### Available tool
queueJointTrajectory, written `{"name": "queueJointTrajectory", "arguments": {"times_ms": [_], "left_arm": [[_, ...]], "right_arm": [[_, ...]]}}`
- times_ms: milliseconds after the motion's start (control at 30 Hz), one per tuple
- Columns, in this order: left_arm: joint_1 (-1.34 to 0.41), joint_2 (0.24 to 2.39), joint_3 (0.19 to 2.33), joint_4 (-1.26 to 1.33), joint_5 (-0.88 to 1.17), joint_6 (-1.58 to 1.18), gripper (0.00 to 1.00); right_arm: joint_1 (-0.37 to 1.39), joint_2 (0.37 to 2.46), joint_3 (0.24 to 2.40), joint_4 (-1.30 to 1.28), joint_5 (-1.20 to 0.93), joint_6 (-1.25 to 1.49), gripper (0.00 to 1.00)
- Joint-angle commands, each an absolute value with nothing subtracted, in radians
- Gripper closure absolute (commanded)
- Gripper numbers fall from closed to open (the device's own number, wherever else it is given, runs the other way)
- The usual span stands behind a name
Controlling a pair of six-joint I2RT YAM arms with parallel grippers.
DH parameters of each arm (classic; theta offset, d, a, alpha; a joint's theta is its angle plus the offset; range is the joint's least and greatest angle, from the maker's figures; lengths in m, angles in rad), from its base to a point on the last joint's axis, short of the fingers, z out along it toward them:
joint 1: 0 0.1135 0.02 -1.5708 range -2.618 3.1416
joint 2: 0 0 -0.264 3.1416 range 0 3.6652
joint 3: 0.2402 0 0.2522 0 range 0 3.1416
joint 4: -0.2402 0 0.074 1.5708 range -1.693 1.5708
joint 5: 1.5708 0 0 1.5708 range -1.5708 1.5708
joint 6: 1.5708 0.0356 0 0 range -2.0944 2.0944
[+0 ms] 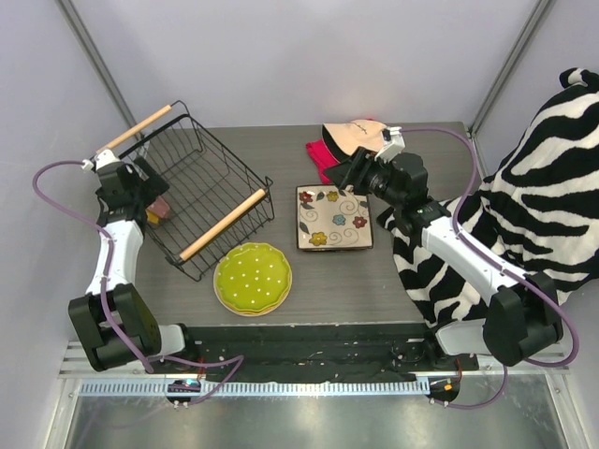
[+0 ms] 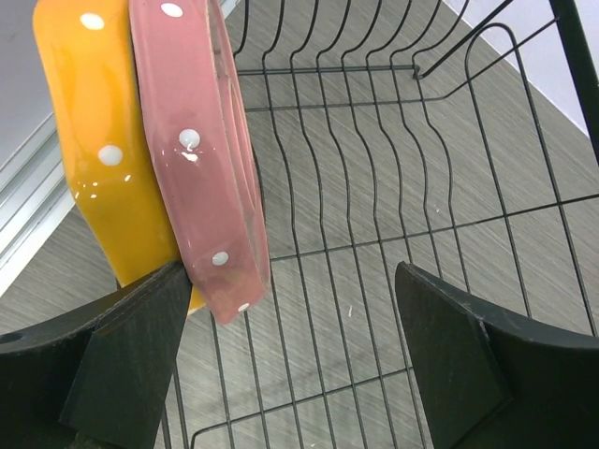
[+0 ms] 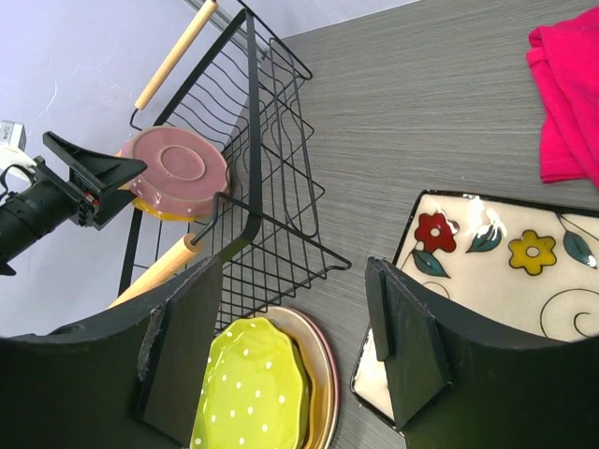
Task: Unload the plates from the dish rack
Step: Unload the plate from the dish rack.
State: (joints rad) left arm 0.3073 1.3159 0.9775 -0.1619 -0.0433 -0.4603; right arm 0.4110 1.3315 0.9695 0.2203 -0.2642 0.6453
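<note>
The black wire dish rack (image 1: pixel 201 192) sits at the back left. A pink plate (image 2: pixel 201 159) and an orange plate (image 2: pixel 103 140) stand on edge inside it. My left gripper (image 2: pixel 290 318) is open inside the rack. The pink plate's lower rim is just inside its left finger (image 2: pixel 131 355), and the orange plate touches that finger. On the table lie a green plate (image 1: pixel 253 278) on top of a cream plate (image 3: pixel 323 374), and the square flowered plate (image 1: pixel 334 217). My right gripper (image 3: pixel 295 346) hovers open and empty near the back edge of the square plate.
A cream-and-black cap (image 1: pixel 356 136) and a pink cloth (image 1: pixel 323 154) lie at the back, behind the square plate. A zebra-striped cloth (image 1: pixel 533 206) covers the right side. The rack's wooden handles (image 1: pixel 223 224) stick up along its two long sides.
</note>
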Motion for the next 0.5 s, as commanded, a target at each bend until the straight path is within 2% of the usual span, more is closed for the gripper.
{"name": "queueJointTrajectory", "arguments": {"times_ms": [0, 467], "left_arm": [[0.318, 1.342, 0.962, -0.055, -0.064, -0.436, 0.05], [0.336, 1.416, 0.939, 0.083, -0.06, -0.459, 0.06]], "right_arm": [[0.4, 1.281, 0.97, 0.259, -0.267, 0.635, 0.3], [0.393, 1.281, 0.969, 0.25, -0.268, 0.627, 0.3]]}}
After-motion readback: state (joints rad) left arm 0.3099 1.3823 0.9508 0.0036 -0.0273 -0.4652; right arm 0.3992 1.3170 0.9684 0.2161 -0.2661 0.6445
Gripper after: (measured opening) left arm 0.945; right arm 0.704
